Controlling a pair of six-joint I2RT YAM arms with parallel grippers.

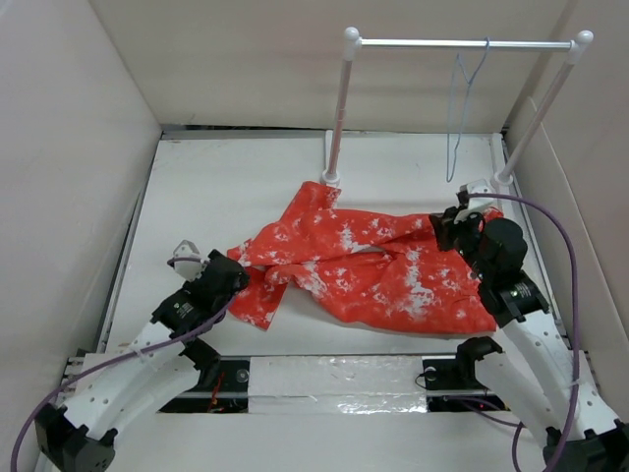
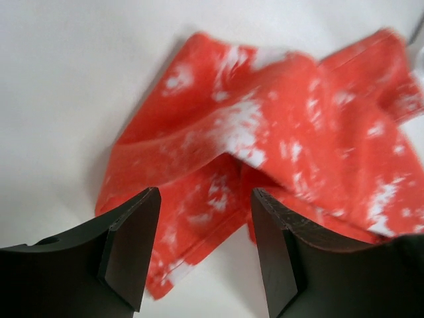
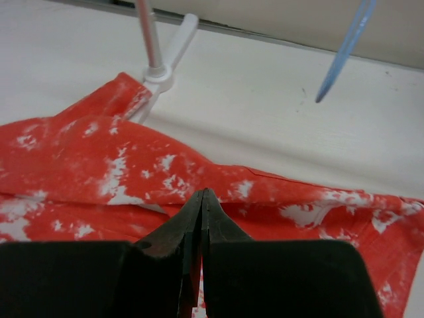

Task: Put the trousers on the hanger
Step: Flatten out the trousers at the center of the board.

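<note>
The red-orange trousers (image 1: 373, 265) with white speckles lie rumpled across the middle of the table. The pale blue wire hanger (image 1: 462, 108) hangs from the rack's crossbar at the back right; its lower corner shows in the right wrist view (image 3: 344, 46). My left gripper (image 1: 239, 268) is open at the left leg end, its jaws (image 2: 205, 199) either side of the fabric's hem (image 2: 199, 218) just above it. My right gripper (image 1: 454, 218) is shut (image 3: 203, 193) high over the trousers' right far edge (image 3: 278, 199); no fabric shows between its tips.
A white-posted rack with a metal crossbar (image 1: 423, 43) stands at the back; its left post base (image 3: 159, 73) touches the trousers' far corner. White walls enclose the table on three sides. A gap with cables (image 1: 216, 379) runs along the near edge.
</note>
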